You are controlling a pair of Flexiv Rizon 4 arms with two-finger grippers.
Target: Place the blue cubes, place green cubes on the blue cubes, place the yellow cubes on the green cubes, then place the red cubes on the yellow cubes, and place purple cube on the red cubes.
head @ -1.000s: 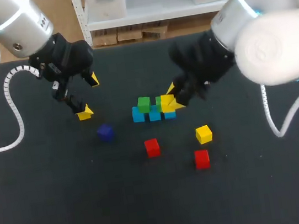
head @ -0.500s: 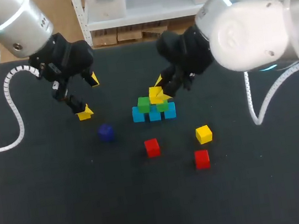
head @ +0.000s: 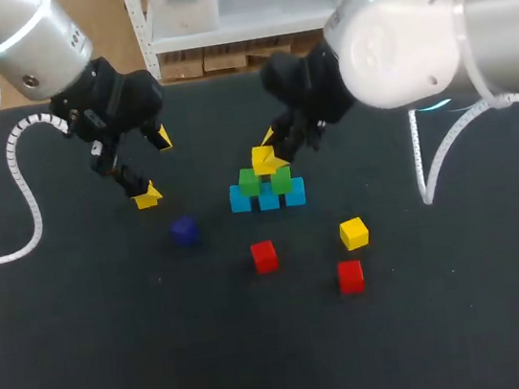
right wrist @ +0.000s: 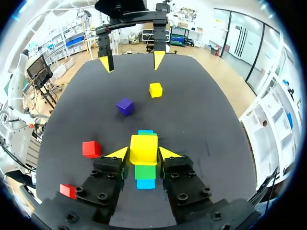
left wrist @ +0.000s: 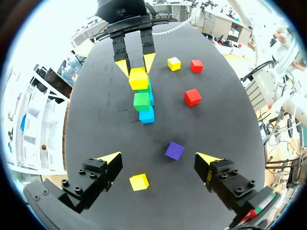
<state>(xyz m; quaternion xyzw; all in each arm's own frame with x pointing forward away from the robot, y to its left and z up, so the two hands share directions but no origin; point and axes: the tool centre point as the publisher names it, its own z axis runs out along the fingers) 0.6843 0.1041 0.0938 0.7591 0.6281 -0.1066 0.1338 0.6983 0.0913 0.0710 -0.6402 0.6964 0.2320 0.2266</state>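
- Currently, your base course is laid: three blue cubes (head: 268, 199) stand in a closely spaced row on the table (head: 109, 361).
- Your second course is in place: two green cubes (head: 249, 182) sit on top of the blue row.
- Your right gripper (right wrist: 144, 153) is closed on a yellow cube (head: 264, 161), one finger on each side, and holds it over the green pair. Whether the cube bears on them yet, I cannot tell.
- Your left gripper (head: 155, 167) stands wide open and holds nothing. It hangs above a second yellow cube (left wrist: 138, 181), well apart from the stack.
- A third yellow cube (head: 353, 233) lies loose on the table near the stack.
- Outstanding: two red cubes (head: 264, 256) and the purple cube (head: 183, 229) lie on the table, not yet stacked.
- Assessment: you are roughly at the midpoint. The yellow course is begun but not released; the red and purple courses are not started.
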